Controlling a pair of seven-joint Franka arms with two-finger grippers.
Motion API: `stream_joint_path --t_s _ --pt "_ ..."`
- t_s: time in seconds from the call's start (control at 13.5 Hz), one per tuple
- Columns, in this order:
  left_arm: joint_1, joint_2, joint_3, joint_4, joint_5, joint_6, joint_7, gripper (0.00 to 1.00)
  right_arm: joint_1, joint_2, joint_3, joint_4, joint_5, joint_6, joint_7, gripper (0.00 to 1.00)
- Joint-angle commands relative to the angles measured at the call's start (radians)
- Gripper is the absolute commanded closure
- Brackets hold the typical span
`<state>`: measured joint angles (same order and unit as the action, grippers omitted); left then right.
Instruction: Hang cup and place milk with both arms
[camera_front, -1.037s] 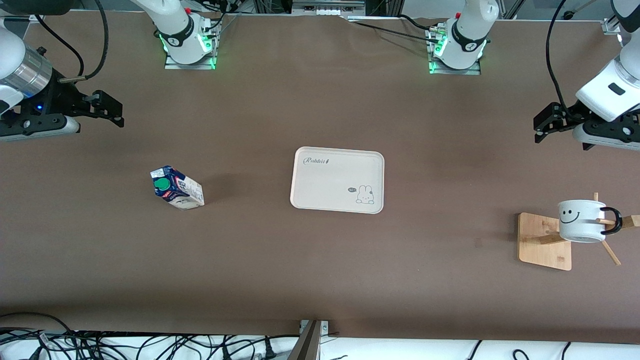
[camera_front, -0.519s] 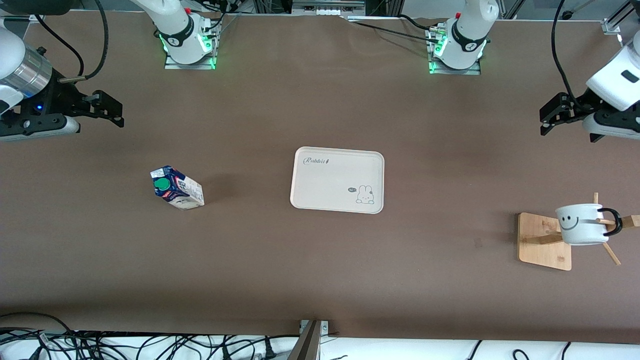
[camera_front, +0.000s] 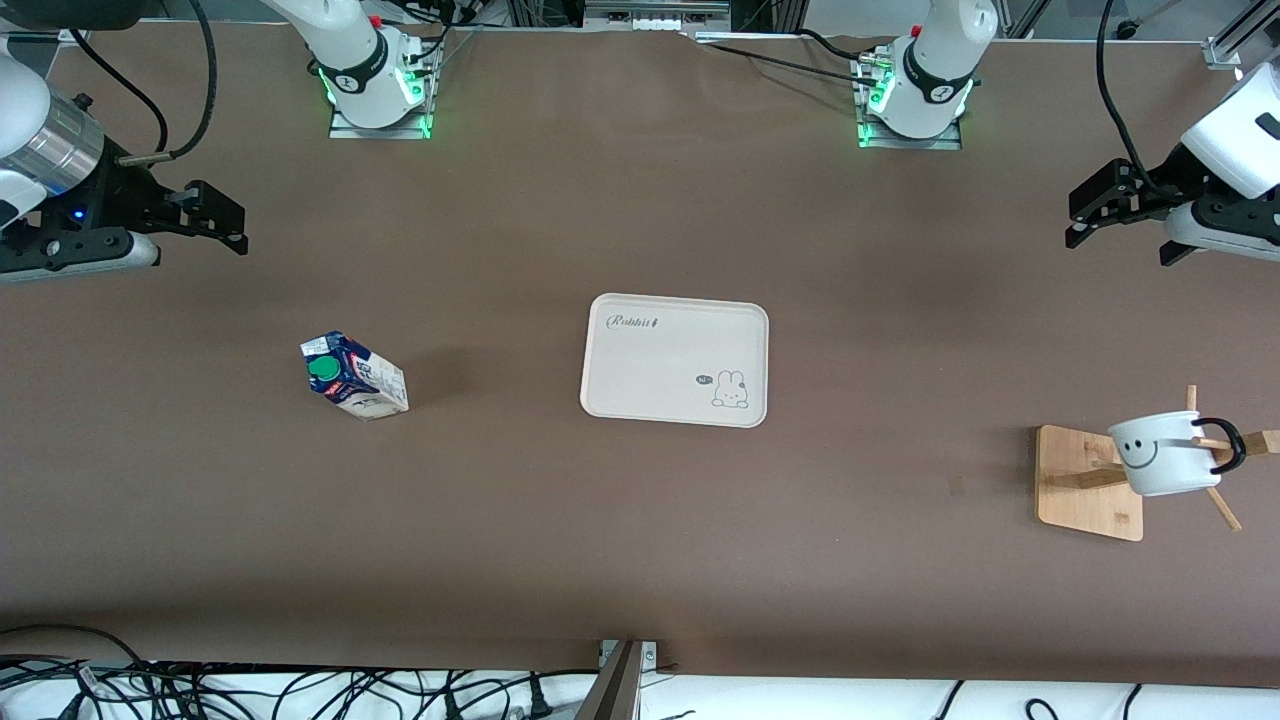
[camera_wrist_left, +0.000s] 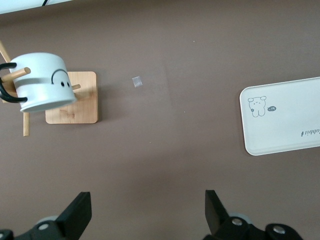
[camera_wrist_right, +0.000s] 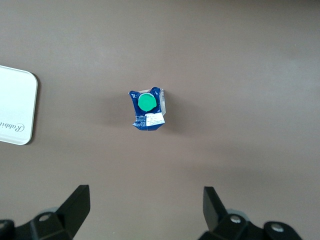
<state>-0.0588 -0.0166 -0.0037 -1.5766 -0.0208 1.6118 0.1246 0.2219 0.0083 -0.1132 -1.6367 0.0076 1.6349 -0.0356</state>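
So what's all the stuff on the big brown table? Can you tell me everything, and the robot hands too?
Cup: one, white with a black smiley face and black handle, hanging on the wooden rack.
Wooden rack: one, light wood, standing at the left arm's end of the table.
Tray: one, cream with a small rabbit drawing, in the middle of the table, with nothing on it.
Milk: one, dark blue and white with a green cap, standing on the table toward the right arm's end.
Left gripper: one, black, open, up over bare table at the left arm's end.
Right gripper: one, black, open, waiting over bare table at the right arm's end.
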Motion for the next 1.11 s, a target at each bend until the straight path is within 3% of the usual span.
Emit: stream_joint_path --t_s 0.0,1.04 --pt "0.008 0.012 -0.001 0.032 -0.016 -0.019 -0.008 0.00 -0.001 0.002 0.003 0.017 0.000 -0.017 0.016 0.00" --pt "-0.001 0.026 -0.002 0.038 -0.016 -0.019 -0.013 0.00 0.001 -0.004 0.007 0.015 -0.001 -0.033 0.016 0.00"
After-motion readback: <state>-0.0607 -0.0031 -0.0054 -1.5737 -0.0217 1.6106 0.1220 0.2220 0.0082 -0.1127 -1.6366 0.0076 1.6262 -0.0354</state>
